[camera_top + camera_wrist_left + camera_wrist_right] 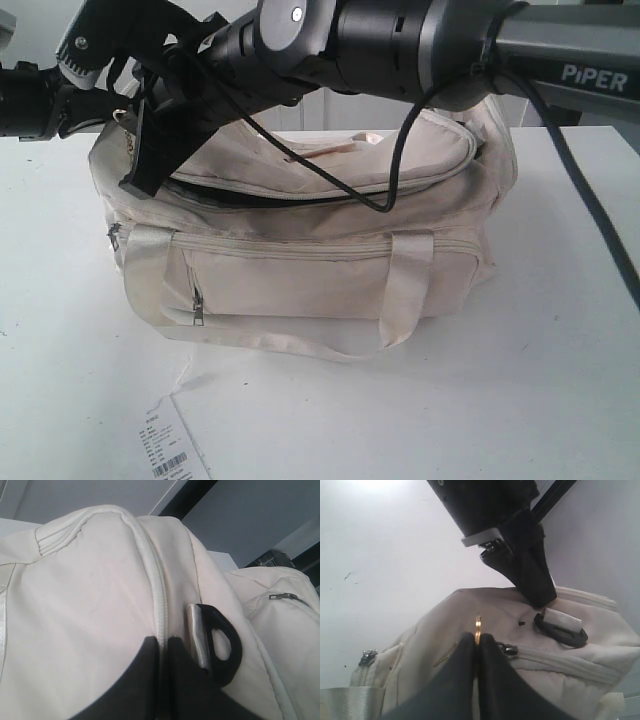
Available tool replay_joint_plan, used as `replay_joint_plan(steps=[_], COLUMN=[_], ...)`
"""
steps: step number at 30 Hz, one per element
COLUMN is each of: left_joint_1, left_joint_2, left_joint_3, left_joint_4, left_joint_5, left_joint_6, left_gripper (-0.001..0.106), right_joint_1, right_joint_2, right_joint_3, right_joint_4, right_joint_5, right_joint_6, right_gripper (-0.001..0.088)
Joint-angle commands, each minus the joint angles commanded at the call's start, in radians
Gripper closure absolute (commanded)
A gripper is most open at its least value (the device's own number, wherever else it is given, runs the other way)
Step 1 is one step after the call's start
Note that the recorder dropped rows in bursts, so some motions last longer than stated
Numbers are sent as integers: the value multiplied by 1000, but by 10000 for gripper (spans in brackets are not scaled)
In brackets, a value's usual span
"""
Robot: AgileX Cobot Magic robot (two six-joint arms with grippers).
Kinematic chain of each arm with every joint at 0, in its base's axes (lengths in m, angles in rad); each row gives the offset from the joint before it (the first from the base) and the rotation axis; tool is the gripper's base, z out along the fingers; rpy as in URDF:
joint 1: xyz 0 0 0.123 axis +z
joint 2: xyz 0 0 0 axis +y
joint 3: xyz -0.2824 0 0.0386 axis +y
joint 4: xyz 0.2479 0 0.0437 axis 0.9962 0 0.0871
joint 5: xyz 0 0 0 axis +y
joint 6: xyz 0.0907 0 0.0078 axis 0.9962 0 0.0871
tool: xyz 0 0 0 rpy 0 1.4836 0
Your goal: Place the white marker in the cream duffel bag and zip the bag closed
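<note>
Exterior: the bag [320,280] sat on a table [560,380], its top zipper [300,192] partly open. No marker showed; it was likely inside.

Left wrist: the left gripper [161,647] pinched the bag's seam.

Right wrist: the right gripper [477,641] clamped a gold pull [478,624]. Zipping seemed the step in hand, and the next move called for a steady drag along the curve.

The duffel bag [330,200] stands at the centre of the table [560,380], one long side towards the exterior camera. The front pocket [290,290] is on that near side, and a handle [405,290] hangs down there with one strap on either side of the pocket. A paper tag [170,450] lies on the table before the bag, towards its left end. The right arm [400,40] crosses above the bag from right to left. Both grippers are at the bag's left end: the left gripper [161,641] on a seam just beside the strap ring [225,647], the right gripper [477,637] on the zipper pull [478,624].
</note>
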Motion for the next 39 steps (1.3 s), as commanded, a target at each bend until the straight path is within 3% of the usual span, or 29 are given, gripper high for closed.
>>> replay_joint_plan(steps=[39], left_joint_1=[0], left_joint_2=[0], left_joint_3=[0], left_joint_4=[0], left_joint_5=[-7], left_joint_6=[0], left_gripper=[1053], right_joint_1=[0], right_joint_2=[-8], right_joint_3=[0], right_joint_4=[-2], right_joint_5=[145], right_joint_6=[-3], right_gripper=[868])
